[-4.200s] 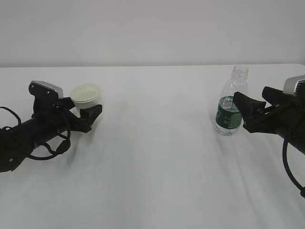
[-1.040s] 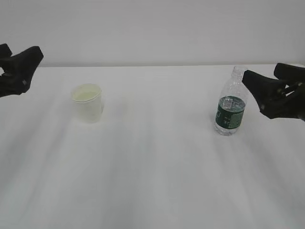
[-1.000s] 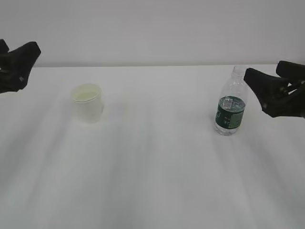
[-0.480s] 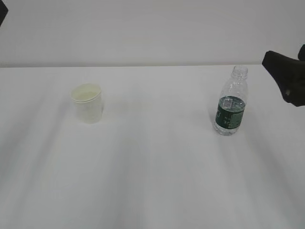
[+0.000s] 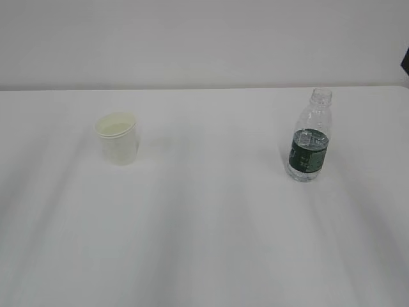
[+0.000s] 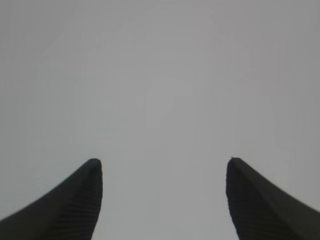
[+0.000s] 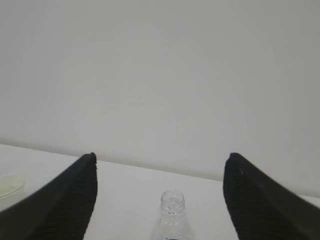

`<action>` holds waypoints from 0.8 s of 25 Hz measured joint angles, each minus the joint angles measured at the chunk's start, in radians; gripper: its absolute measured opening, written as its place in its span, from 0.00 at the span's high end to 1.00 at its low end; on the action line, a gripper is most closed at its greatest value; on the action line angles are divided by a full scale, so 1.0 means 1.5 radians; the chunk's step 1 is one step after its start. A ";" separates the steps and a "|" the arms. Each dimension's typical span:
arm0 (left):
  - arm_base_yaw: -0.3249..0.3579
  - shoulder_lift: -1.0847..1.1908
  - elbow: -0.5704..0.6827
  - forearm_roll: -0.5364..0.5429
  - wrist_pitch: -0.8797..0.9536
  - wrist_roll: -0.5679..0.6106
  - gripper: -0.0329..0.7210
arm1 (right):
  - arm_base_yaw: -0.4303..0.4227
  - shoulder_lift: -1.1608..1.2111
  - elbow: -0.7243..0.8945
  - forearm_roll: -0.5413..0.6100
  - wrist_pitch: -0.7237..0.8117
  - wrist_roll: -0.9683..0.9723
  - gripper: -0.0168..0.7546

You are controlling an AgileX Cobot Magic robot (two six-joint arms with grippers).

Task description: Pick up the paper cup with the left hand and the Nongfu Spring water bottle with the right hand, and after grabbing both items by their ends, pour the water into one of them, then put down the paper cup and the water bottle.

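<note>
While the exterior view takes in the whole white table [image 5: 204, 243], it shows almost nothing of either arm: only a dark sliver at the right edge, too small to name. On the table the paper cup [image 5: 118, 138] stands upright on the left, and the Nongfu Spring water bottle [image 5: 309, 137] stands upright on the right, capless, well apart from the cup, with its green label around the middle. Whether water is in the cup or the bottle cannot be told at this blur. From the left wrist view, the left hand [image 6: 162, 167] shows what the exterior view lacks: its two black ribbed fingertips [image 6: 85, 195] stand wide apart with nothing between them, facing only a plain grey surface; neither cup nor bottle appears there. From the right wrist view, the right hand [image 7: 160, 162] likewise has its fingertips [image 7: 75, 192] spread wide and empty; between and beyond them the bottle's open threaded neck [image 7: 172, 201] rises from the bottom edge, untouched, and a pale arc of the cup's rim [image 7: 9, 184] peeks in at the lower left, with the table's far edge against the wall behind.
</note>
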 joint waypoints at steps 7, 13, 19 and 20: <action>0.000 -0.051 0.003 0.016 0.042 0.000 0.23 | 0.000 -0.072 0.001 0.000 0.064 0.004 0.22; 0.000 -0.119 0.003 0.017 0.131 -0.001 0.23 | 0.000 -0.137 0.001 0.000 0.128 0.007 0.22; 0.000 -0.207 0.004 0.018 0.222 -0.001 0.23 | 0.000 -0.191 0.001 0.000 0.173 0.009 0.22; 0.000 -0.223 0.004 0.018 0.236 -0.001 0.23 | 0.000 -0.198 0.001 0.000 0.182 0.011 0.22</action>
